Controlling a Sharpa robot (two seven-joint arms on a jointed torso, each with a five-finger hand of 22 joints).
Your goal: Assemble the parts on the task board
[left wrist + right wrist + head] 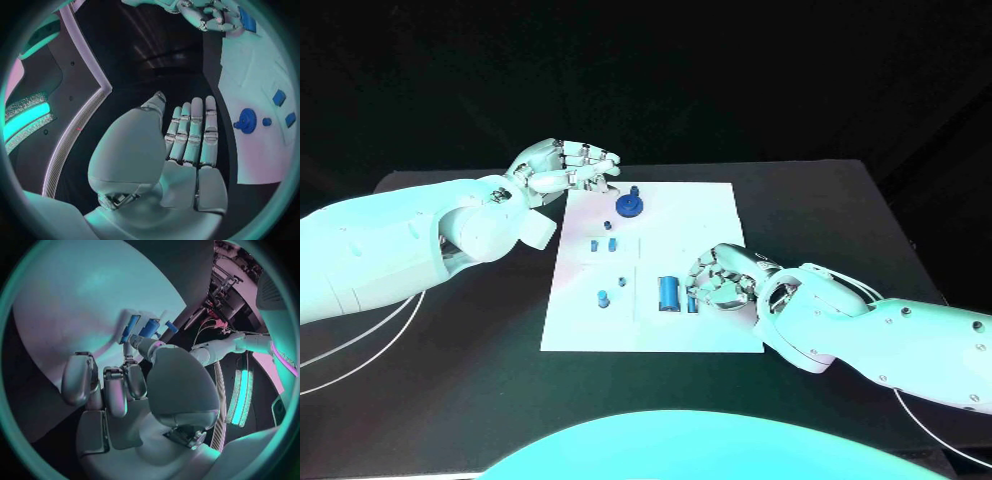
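A: Task board (711, 320) lies white in the middle of the black desk (473, 350), and the blue parts are spread over it. Which step is in hand, do you think?

B: I judge the right robot hand (721, 278) has already closed. It hangs at the board's near right part, just beside the long blue cylinder (671, 293) and a slimmer blue piece (692, 303). Its fingers are curled over them, but whether they pinch anything I cannot tell.

A: And the left robot hand (564, 166)?

B: At the board's far left corner, fingers straight and side by side, holding nothing. The round blue gear-like part (630, 206) lies just beside it on the board.

A: Next move?

B: Probably opening the right hand's fingers, then drawing the hand back. Two small pegs (603, 243) near the board's middle and one peg (603, 298) nearer the left edge are too small to name exactly. The seats themselves I cannot make out.
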